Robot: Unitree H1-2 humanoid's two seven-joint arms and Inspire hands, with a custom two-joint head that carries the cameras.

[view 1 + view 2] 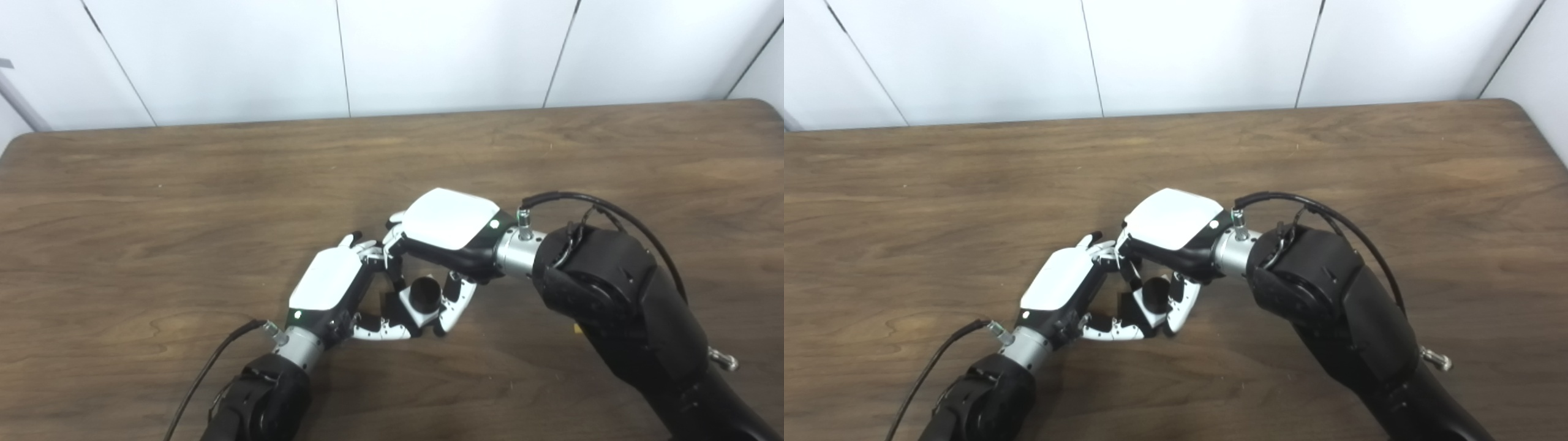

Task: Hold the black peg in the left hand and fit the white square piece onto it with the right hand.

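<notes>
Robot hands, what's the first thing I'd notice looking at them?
The left hand and right hand meet fingertip to fingertip near the middle of the brown wooden table. Between them sits the white square piece with a dark round hole, the right hand's fingers around it.

Matt brown wood-grain table [184, 177]; glossy white plastic backs on left hand [334, 282] and right hand [447, 220].
</notes>
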